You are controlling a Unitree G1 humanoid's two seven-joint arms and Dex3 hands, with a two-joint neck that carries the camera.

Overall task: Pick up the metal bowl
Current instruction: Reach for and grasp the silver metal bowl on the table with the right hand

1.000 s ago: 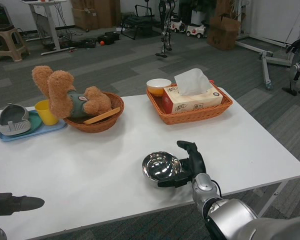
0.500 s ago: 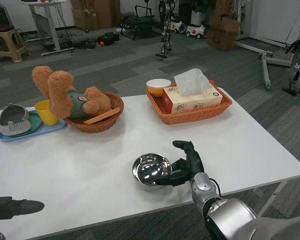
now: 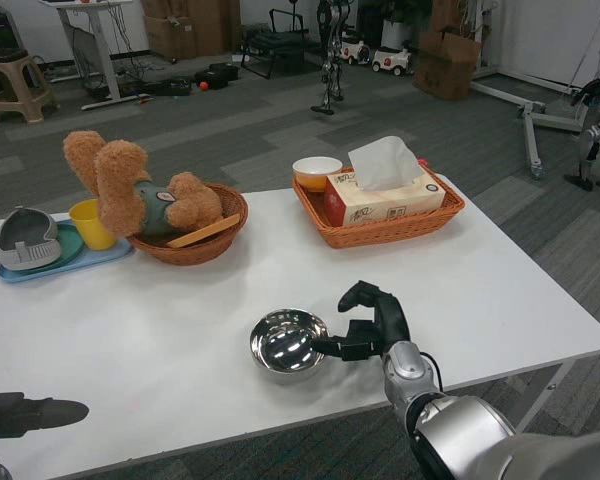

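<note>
Bowl [image 3: 288, 343]: shiny polished metal w/ mirror glare; table [image 3: 160, 330] smooth matt white. Baskets [image 3: 390, 228] rough woven wicker, teddy [image 3: 135, 195] fuzzy plush cloth. Right hand [image 3: 372, 325] matt black plastic, forearm [image 3: 450, 430] brushed silver metal.

Metal bowl [image 3: 289, 342]: round, shallow, polished steel with a mirror-bright inside that reflects the room lights. Upright, mouth facing up, nothing inside. Sits on the white table [image 3: 160, 330] in its front half, toward the near edge, a little right of centre, well apart from the table's back edge. Its right rim meets black fingertips.
</note>
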